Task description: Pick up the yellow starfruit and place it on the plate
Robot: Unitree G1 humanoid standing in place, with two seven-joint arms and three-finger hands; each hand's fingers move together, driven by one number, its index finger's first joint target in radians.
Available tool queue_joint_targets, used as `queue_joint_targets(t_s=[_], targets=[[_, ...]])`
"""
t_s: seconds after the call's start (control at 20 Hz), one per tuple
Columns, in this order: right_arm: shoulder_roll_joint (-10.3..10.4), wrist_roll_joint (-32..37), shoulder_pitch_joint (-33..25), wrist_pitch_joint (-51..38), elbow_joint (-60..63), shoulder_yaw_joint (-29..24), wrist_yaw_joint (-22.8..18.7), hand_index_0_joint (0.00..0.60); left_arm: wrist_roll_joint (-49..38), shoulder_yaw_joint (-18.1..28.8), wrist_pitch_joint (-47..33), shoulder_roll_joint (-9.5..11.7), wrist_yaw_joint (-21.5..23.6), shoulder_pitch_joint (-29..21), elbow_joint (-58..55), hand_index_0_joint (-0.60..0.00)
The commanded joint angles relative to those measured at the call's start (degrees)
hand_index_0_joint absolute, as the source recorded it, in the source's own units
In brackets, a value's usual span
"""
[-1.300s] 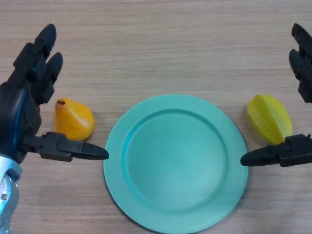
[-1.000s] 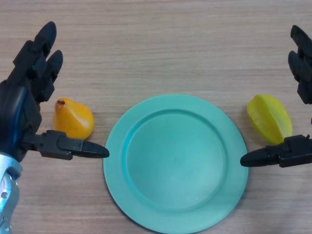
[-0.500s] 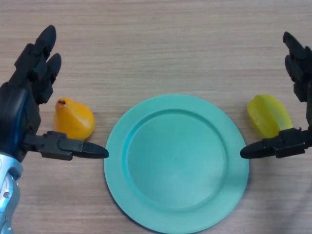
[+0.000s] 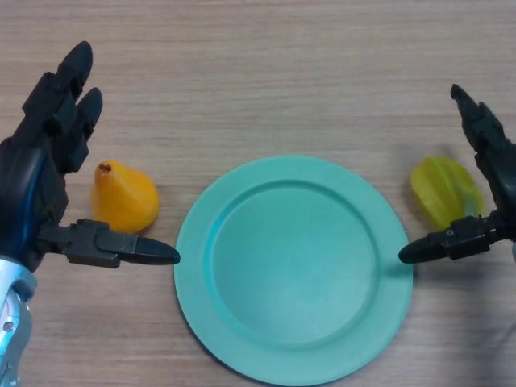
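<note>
Right hand point(image 4: 493, 173) moved in around starfruit point(image 4: 445, 192), fingers spread; left hand point(image 4: 36, 181) unchanged, spread.

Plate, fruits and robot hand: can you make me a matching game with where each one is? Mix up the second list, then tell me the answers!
Things:
1. plate
2. starfruit
3. orange pear-shaped fruit
4. left robot hand

Places:
A. on the table to the right of the plate, between the thumb and fingers of the open right robot hand
B. at the left edge of the head view, open
C. in the middle of the table, with nothing on it
D. on the table just left of the plate

Right pairs: 1-C, 2-A, 3-D, 4-B
</note>
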Motion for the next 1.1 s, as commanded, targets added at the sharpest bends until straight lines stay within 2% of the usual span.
queue_joint_targets(t_s=[0.05,0.2,0.25,0.3,0.35,0.4,0.45,0.55,0.6,0.8,0.95,1.1], targets=[[-3.9,-0.3,-4.8,-10.4,3.2,-2.8,-5.2,0.0,-2.2,5.1,-6.2,2.2,-0.3,-1.1,-4.0,0.0],[-4.5,-1.8,-6.3,-13.2,8.3,-2.5,-7.1,0.0,-2.0,5.3,-6.5,2.1,-0.2,-0.8,-3.9,0.0],[-4.5,-2.0,-6.3,-13.2,8.5,-2.4,-7.2,0.151,-2.0,5.3,-6.5,2.2,-0.2,-0.8,-3.9,0.0],[-4.5,-2.1,-6.3,-13.2,8.7,-2.4,-7.2,0.25,-2.0,5.4,-6.5,2.2,-0.2,-0.8,-3.9,0.0],[-4.9,-3.8,-6.4,-13.4,9.6,-2.1,-7.6,0.401,-1.9,5.5,-6.7,2.2,-0.2,-0.7,-3.7,0.0],[-5.5,-6.1,-6.5,-13.6,10.6,-1.7,-8.3,0.5,-1.8,5.6,-6.9,2.3,-0.2,-0.7,-3.6,0.0],[-7.4,-15.2,-7.3,-15.0,14.2,-0.8,-11.3,0.6,-1.5,5.6,-7.2,2.2,-0.1,-0.7,-3.4,0.0],[-8.3,-19.3,-7.0,-14.9,14.8,-1.1,-12.1,0.6,-1.5,5.3,-6.9,2.3,0.2,-1.1,-3.3,0.0],[-8.1,-19.0,-7.0,-14.8,14.7,-1.5,-12.2,0.6,-1.4,5.2,-6.9,2.3,0.1,-1.1,-3.3,0.0],[-6.9,-13.5,-4.6,-10.8,8.3,-2.4,-8.1,0.6,-1.4,4.8,-7.5,2.1,-0.1,-1.2,-2.8,0.0],[-5.2,-6.6,-2.3,-3.4,-3.2,-3.5,-2.9,0.6,-2.6,5.0,-6.8,2.2,-0.1,-1.4,-3.1,0.0],[-3.9,-4.8,-1.2,1.2,-10.9,-2.8,-0.7,0.6,-2.7,4.9,-6.8,2.3,0.0,-1.5,-3.2,0.0]])
